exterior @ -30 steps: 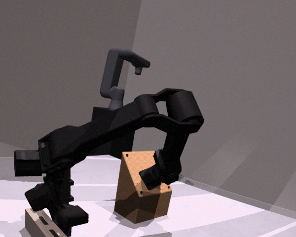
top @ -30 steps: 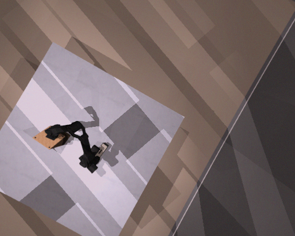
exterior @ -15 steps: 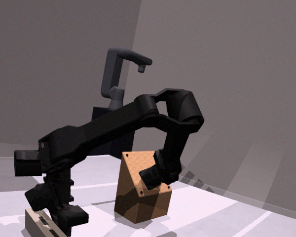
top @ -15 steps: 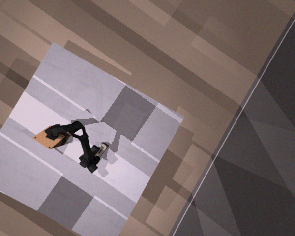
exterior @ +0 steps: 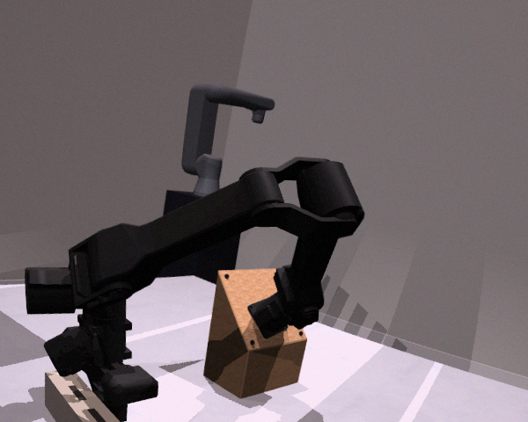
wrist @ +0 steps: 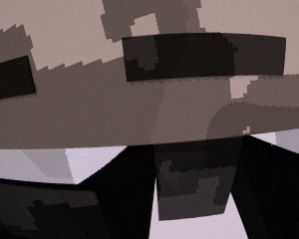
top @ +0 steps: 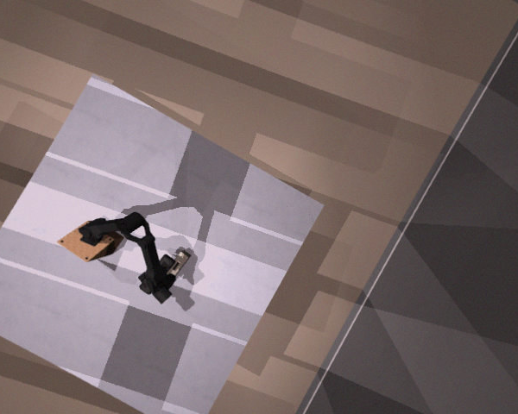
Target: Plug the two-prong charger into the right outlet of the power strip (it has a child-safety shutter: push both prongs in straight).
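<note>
The pale grey, striped square table (top: 116, 134) sat on a brown floor (top: 339, 89). Directly on it stood an orange-brown wooden wedge block (exterior: 241, 359), carrying the arm's base, and a beige rectangular power strip (exterior: 69, 399) with dark slots lay nearby.

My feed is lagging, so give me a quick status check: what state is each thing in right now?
Gripper: shut on the charger, low beside the power strip.
Charger: dark block held between the fingers, right at the strip's face; prongs hidden, insertion cannot be told.
Power strip: flat on the table, two dark slots visible.
Wooden block: upright on the table, arm mounted on its sloped face.
</note>
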